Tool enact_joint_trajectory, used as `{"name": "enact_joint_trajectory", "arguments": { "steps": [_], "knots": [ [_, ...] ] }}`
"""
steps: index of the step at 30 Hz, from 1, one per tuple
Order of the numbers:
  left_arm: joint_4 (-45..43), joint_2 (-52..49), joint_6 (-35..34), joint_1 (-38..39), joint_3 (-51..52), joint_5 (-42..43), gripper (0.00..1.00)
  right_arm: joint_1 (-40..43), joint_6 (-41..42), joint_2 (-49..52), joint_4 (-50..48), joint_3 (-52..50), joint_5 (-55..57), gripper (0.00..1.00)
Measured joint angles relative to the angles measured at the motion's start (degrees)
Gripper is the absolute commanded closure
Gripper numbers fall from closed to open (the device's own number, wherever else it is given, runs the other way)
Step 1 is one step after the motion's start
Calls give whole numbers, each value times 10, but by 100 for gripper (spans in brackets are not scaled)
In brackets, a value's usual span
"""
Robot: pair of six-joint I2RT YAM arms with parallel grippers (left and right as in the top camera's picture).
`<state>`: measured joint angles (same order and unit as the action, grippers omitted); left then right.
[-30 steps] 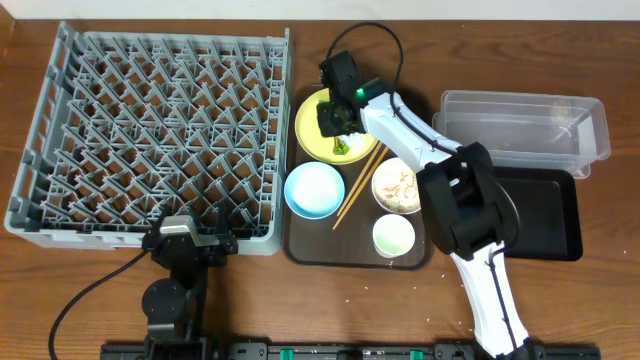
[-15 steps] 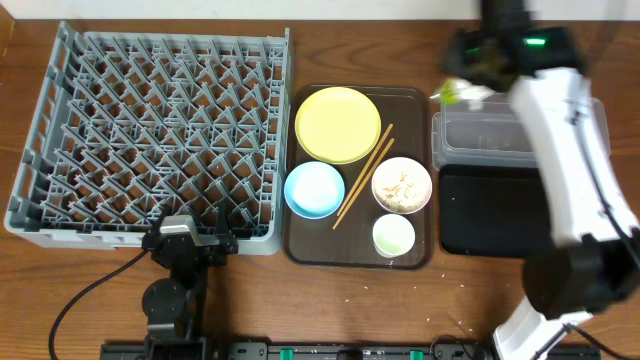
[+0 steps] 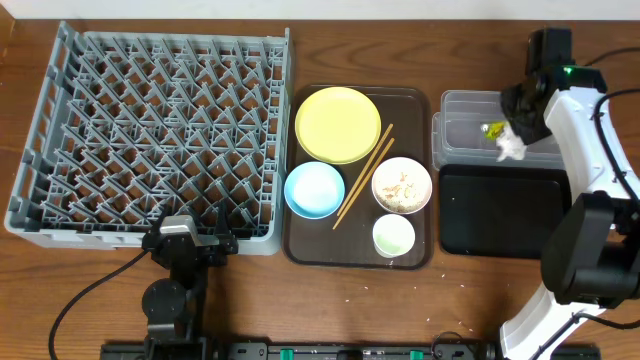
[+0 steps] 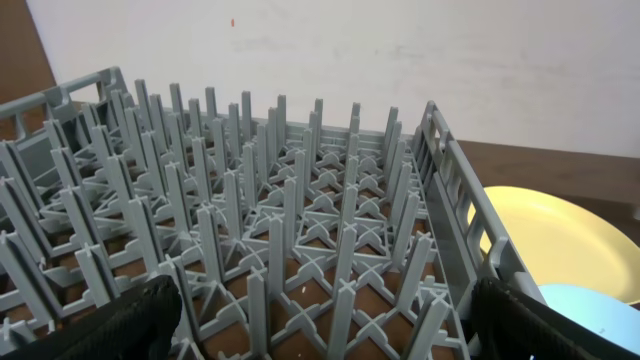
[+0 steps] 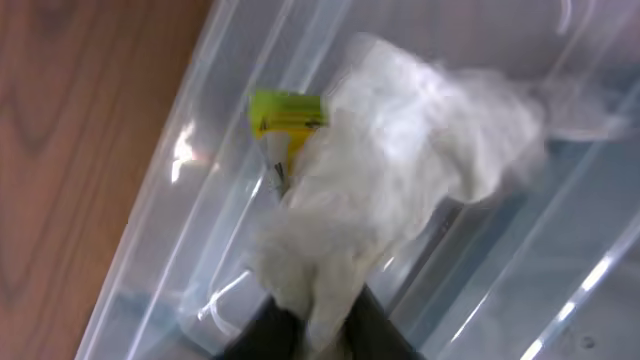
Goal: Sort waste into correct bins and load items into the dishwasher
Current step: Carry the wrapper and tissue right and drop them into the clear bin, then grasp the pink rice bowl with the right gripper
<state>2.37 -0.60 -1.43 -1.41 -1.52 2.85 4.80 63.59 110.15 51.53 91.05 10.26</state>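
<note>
My right gripper (image 3: pixel 512 133) is shut on the crumpled white napkin (image 3: pixel 511 146) (image 5: pixel 390 200) and holds it over the clear tub (image 3: pixel 465 120) (image 5: pixel 180 230). The green-yellow wrapper (image 3: pixel 493 130) (image 5: pixel 284 112) hangs with the napkin. The black tray (image 3: pixel 500 210) lies in front of the tub. On the brown tray (image 3: pixel 300 250) are the yellow plate (image 3: pixel 338 123) (image 4: pixel 545 225), the light blue bowl (image 3: pixel 314 189) (image 4: pixel 590 300), wooden chopsticks (image 3: pixel 362 176), a white bowl with rice (image 3: pixel 401 186) and a pale cup (image 3: pixel 393 236). My left gripper (image 4: pixel 325 320) is open before the grey rack (image 3: pixel 150 130) (image 4: pixel 250 230).
The wooden table in front of the brown tray (image 3: pixel 400 290) is bare. The left arm's base (image 3: pixel 180 270) sits at the rack's front edge.
My right gripper has carried the napkin and wrapper from the yellow plate, up and right across the table, and now hangs over the clear tub. The plate is bare. The left arm is still.
</note>
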Motion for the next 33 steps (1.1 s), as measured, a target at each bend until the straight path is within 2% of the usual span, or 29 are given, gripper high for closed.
{"name": "enact_joint_trajectory", "arguments": {
  "steps": [1, 3, 8, 13, 16, 19, 21, 23, 25, 28, 30, 33],
  "knots": [
    [0, 0, 0, 0, 0, 0, 6, 0, 3, 0, -5, -3, 1, 10],
    [0, 0, 0, 0, 0, 0, 6, 0, 4, 0, -9, -4, 1, 1],
    [0, 0, 0, 0, 0, 0, 6, 0, -85, -5, -10, 7, -15, 1],
    [0, 0, 0, 0, 0, 0, 6, -10, -285, -110, 8, 24, -121, 3],
    [0, 0, 0, 0, 0, 0, 6, -49, -353, -156, 38, 37, -171, 3],
    [0, 0, 0, 0, 0, 0, 6, -151, -436, -171, 79, 37, -205, 3],
    [0, 0, 0, 0, 0, 0, 6, -225, -477, -158, 78, 24, -202, 10],
    [0, 0, 0, 0, 0, 0, 6, -287, -494, -133, 69, 0, -154, 23],
    [0, 0, 0, 0, 0, 0, 6, -320, -507, -107, 63, -18, -130, 32],
    [0, 0, 0, 0, 0, 0, 6, -353, -530, -57, 62, -38, -101, 55],
    [0, 0, 0, 0, 0, 0, 6, -367, -543, -23, 63, -47, -88, 58],
    [0, 0, 0, 0, 0, 0, 6, -374, -556, 17, 74, -59, -81, 58]
  ]
}}
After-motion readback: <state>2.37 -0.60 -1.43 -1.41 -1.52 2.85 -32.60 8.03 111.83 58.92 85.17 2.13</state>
